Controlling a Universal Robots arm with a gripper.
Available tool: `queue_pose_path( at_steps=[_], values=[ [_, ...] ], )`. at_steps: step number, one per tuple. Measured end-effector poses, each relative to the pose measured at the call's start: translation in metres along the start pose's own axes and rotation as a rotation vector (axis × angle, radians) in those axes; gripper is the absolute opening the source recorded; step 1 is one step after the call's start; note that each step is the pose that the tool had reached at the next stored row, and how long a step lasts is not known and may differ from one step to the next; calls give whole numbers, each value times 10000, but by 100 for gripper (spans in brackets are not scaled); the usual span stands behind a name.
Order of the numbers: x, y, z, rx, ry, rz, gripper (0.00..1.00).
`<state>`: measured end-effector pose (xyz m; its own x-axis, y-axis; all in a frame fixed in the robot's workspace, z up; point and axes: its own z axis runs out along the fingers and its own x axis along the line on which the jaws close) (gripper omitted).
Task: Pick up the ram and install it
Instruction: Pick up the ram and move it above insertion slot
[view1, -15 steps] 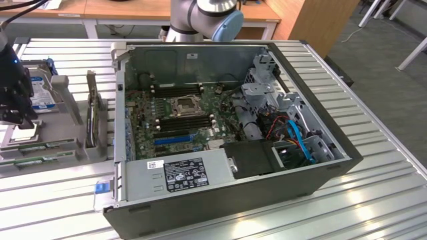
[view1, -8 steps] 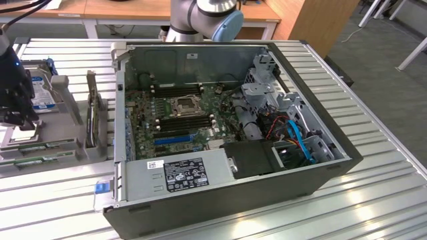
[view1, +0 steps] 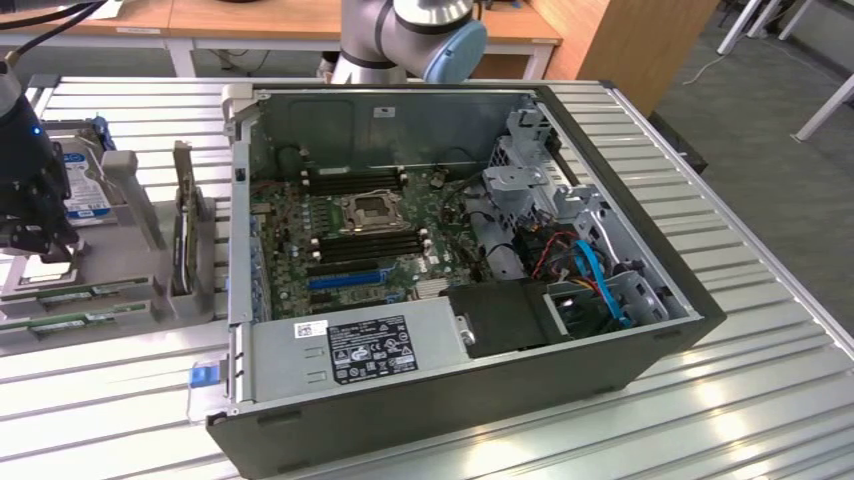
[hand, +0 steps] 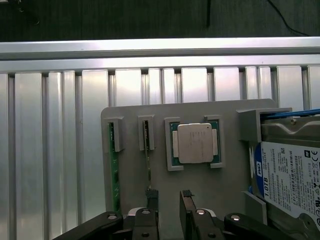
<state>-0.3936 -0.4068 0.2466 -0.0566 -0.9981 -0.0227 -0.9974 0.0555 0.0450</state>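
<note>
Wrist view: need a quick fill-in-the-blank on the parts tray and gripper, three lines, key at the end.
1. The gripper hovers over the gray tray with its jaws ___.
2. The number of green ram sticks standing in the tray is ___.
3. The silver processor chip sits between the ram sticks and the blue-labelled ___.
Missing words: open; two; hard drive.

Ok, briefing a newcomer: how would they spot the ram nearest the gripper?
Beside the open computer case lies a grey tray. Two slim green sticks stand on edge in it; the ram is the one next to the square silver processor chip, not the outer stick.
</note>
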Motion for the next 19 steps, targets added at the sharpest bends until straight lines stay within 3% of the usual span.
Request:
queue_pose_path(
  at_steps=[19],
  values=[
    [14, -1, 0, -3, 6, -149, 31]
  ],
)
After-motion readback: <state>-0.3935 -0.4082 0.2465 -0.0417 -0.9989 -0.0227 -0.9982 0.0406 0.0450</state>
